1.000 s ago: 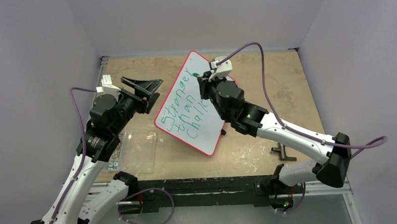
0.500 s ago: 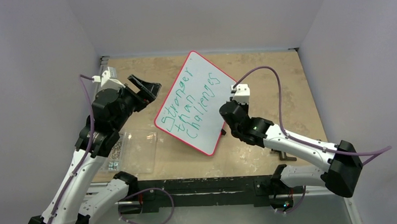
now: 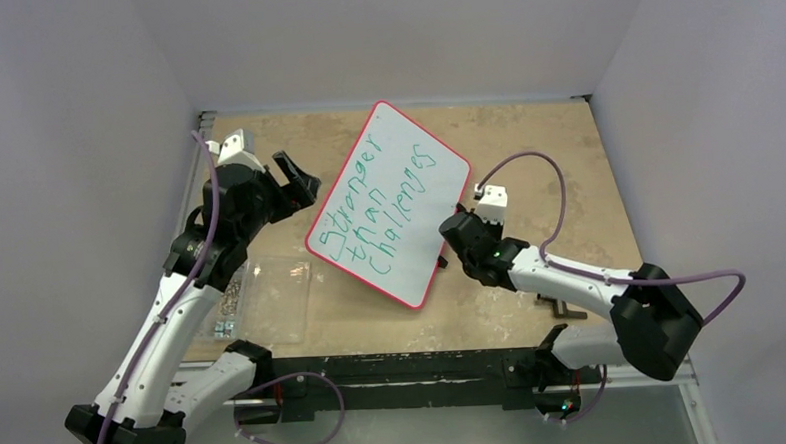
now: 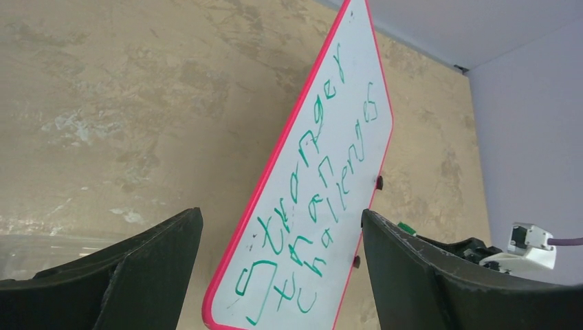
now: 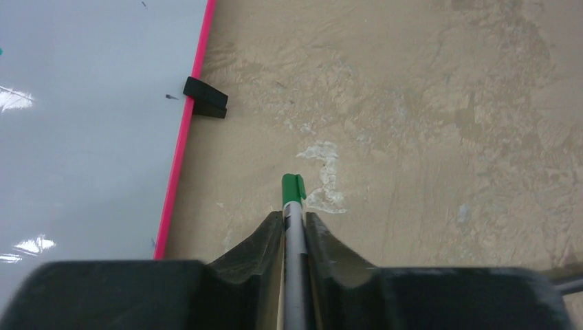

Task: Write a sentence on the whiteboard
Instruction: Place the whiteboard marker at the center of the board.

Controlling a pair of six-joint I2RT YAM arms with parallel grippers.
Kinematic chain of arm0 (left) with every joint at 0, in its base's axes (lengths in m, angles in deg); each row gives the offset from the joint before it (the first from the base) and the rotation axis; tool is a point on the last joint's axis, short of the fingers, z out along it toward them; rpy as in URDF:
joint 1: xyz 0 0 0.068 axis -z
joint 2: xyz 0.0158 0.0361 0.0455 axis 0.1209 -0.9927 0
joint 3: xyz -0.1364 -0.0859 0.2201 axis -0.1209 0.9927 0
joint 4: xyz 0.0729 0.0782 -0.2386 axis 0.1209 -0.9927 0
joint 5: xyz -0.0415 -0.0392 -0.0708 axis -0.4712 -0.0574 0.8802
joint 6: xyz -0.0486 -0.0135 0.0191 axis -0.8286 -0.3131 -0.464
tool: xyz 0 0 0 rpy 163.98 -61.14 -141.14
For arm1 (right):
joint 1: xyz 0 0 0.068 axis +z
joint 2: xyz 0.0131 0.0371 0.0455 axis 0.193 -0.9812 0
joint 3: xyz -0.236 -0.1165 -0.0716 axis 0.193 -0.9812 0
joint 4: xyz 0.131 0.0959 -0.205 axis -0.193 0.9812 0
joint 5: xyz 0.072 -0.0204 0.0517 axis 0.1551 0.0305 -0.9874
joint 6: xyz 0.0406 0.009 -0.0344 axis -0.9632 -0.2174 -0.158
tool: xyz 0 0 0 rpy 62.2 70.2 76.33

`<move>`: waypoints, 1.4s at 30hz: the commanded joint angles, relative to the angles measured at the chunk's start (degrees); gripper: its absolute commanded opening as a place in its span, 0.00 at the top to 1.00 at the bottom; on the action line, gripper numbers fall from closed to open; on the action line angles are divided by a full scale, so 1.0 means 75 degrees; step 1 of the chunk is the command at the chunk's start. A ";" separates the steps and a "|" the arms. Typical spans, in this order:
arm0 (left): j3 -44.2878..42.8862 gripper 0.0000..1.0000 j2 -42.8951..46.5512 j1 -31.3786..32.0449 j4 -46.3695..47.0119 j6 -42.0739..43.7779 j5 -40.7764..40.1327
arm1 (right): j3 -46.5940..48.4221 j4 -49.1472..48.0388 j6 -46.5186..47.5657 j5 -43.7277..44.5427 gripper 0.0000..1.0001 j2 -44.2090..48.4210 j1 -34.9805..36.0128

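Tan, scuffed tabletop (image 3: 546, 145) is filling the background. I am holding my right claw (image 5: 294, 223) clamped on a green marker (image 5: 293, 187), with the whiteboard (image 5: 82, 103) lying just left of it. My left claw (image 4: 278, 220) is gaping empty, facing the sentence (image 4: 313, 199) "Stronger than challenges". Swinging the marker leftward risks shoving the whiteboard or smudging its ink.

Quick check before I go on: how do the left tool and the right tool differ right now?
The left tool is open and empty, its fingers spread wide; the right tool is shut on a green-ended marker. The left tool sits off the whiteboard's left side, facing the writing; the right tool sits off its right side, pointing over the table. Neither touches the board.
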 commanded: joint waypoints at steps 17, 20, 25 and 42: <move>-0.0062 0.11 -0.0535 -0.0742 -0.0048 0.1004 -0.0088 | -0.0209 -0.0235 -0.0204 -0.0989 0.24 0.1077 -0.0120; 0.0007 0.10 -0.0655 -0.1038 0.0057 0.1172 -0.0041 | -0.0120 -0.0507 0.0272 -0.1186 0.11 0.1413 -0.0111; 0.0133 0.08 -0.0777 -0.1330 0.0314 0.1295 -0.0522 | 0.0184 -0.1173 0.1214 -0.1351 0.01 0.1827 -0.0112; 0.3490 0.03 -0.2247 -0.1611 0.7047 0.4896 -0.3160 | 0.1356 -0.2911 0.2972 -0.0376 0.01 0.1137 -0.0154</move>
